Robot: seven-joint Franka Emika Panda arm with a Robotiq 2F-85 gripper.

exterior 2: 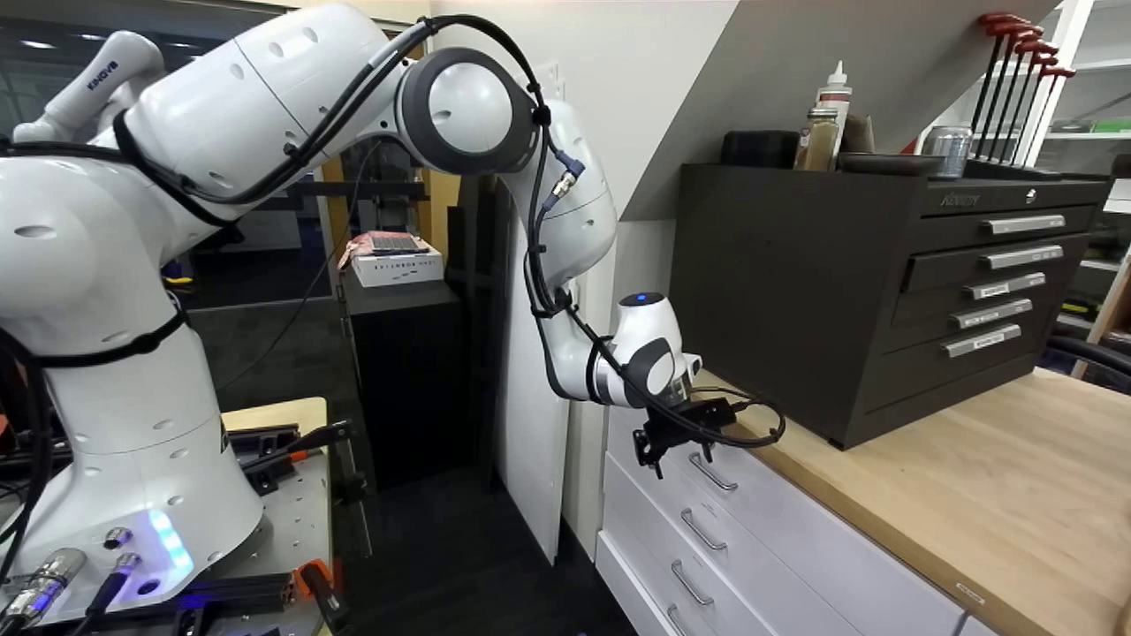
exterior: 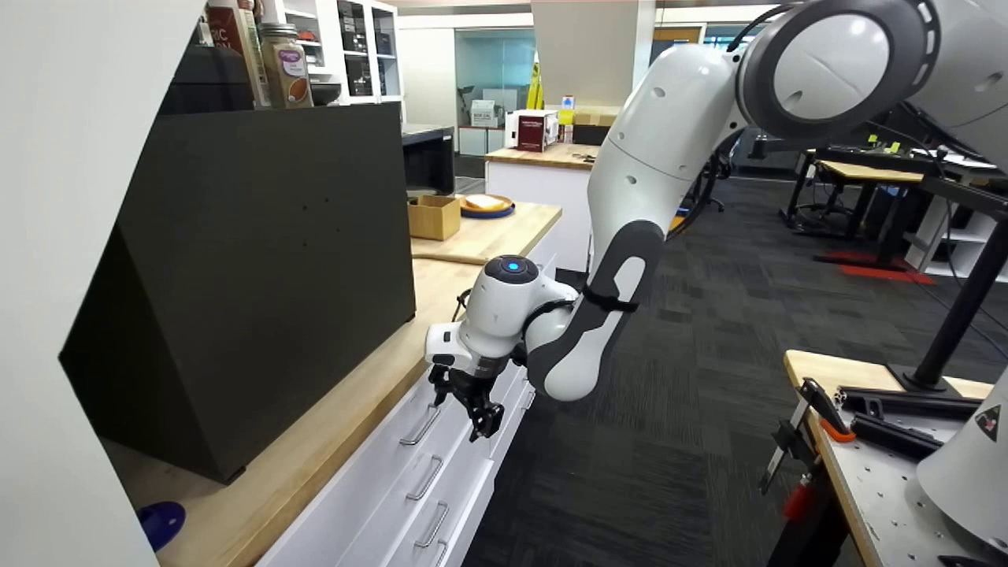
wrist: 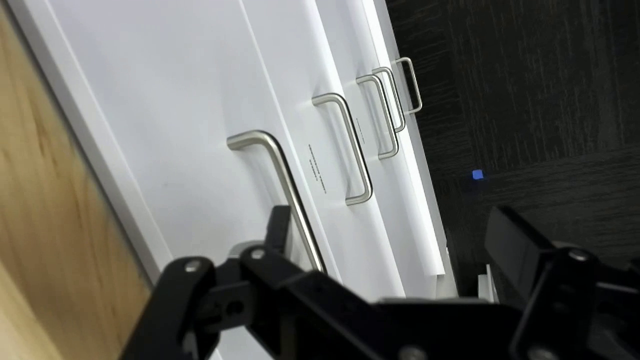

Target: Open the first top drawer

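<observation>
Hovering at the top drawer [wrist: 190, 117], pincer [wrist: 394, 234] spread, nothing pinched

One finger [wrist: 278, 227] sits just beside the bar handle [wrist: 295, 200], counter [wrist: 65, 215] side; touching or hooked behind, can't tell. Drawer front lies ahead of pincer, looks closed. The lower handle [wrist: 355, 145] of the second drawer [wrist: 295, 90] shows between the fingers, farther off. Risk: bar isn't centred in the gap, so closing from here could miss it, jam a fingertip into the front, or catch the lower handle and pull the wrong drawer. Counter edge beside pincer; swinging that way could bump.
</observation>
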